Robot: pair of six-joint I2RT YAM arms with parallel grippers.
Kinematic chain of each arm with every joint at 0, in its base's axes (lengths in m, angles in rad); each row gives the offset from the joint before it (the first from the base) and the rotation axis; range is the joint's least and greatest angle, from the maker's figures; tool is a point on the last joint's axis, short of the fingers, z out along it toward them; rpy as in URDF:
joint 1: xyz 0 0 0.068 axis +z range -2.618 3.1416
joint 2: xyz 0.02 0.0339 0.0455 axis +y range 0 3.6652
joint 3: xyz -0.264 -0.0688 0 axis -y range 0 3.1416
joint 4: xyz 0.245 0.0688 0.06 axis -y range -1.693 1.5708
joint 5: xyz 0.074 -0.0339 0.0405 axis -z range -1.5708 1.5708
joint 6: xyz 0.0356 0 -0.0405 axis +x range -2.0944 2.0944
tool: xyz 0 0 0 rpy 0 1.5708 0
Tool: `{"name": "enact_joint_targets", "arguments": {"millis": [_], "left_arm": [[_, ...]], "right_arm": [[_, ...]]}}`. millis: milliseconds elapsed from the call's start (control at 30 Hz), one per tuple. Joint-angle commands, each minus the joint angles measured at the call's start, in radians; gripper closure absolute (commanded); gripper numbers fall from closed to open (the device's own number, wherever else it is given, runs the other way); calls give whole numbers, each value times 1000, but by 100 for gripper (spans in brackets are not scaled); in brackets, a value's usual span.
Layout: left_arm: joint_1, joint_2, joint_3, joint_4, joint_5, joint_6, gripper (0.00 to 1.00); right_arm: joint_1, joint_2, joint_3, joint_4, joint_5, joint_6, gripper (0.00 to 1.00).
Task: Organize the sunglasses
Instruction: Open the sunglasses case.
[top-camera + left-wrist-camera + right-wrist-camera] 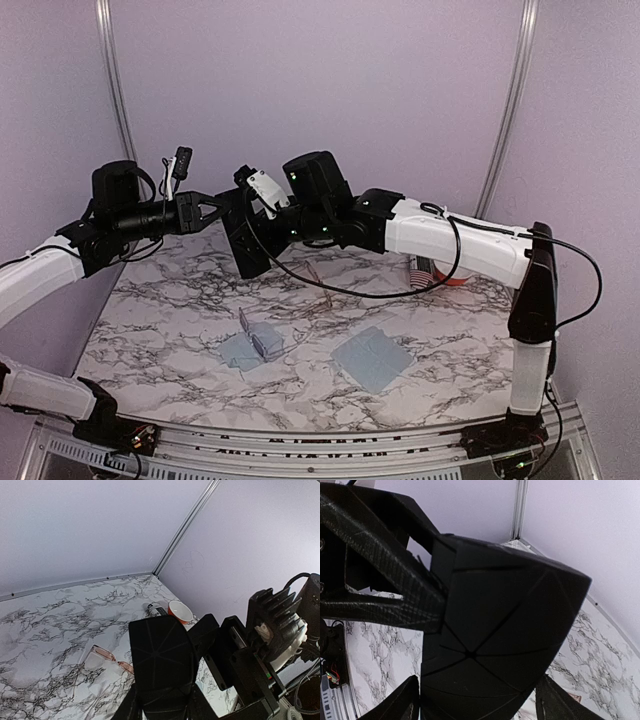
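Two sunglasses lie on the table [180,320], wire-framed pair [106,656] and pale pair [264,340], neither cased. Left gripper [218,210] clamps the black case [160,655] aloft; right gripper [480,702] straddles it with wide jaws, grip uncertain.

Black case [495,630] inside right end effector [477,680]

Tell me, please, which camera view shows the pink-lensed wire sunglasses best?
The left wrist view: the pink-lensed sunglasses lie on the marble table, frame and one lens clear. The top external view gives only faint thin lines. In the right wrist view the black case fills the picture, and only a small bit of the sunglasses shows.
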Motion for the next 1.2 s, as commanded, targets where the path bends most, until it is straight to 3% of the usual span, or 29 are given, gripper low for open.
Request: {"name": "enact_joint_targets", "arguments": {"millis": [0, 233, 733, 900, 1167], "left_arm": [[-6, -15, 43, -2, -4, 20, 83], [-6, -16, 46, -11, -10, 25, 83], [-8, -20, 46, -15, -11, 30, 83], [-10, -22, 47, -15, -13, 28, 83], [-20, -13, 49, -23, -24, 32, 83]], "right_arm": [[-17, -4, 34, 7, -37, 31, 25], [-68, -70, -79, 130, -236, 106, 29], [-81, -79, -102, 137, -258, 112, 40], [-81, -68, -84, 118, -249, 119, 23], [-78, -32, -47, 113, -247, 128, 28]]}}
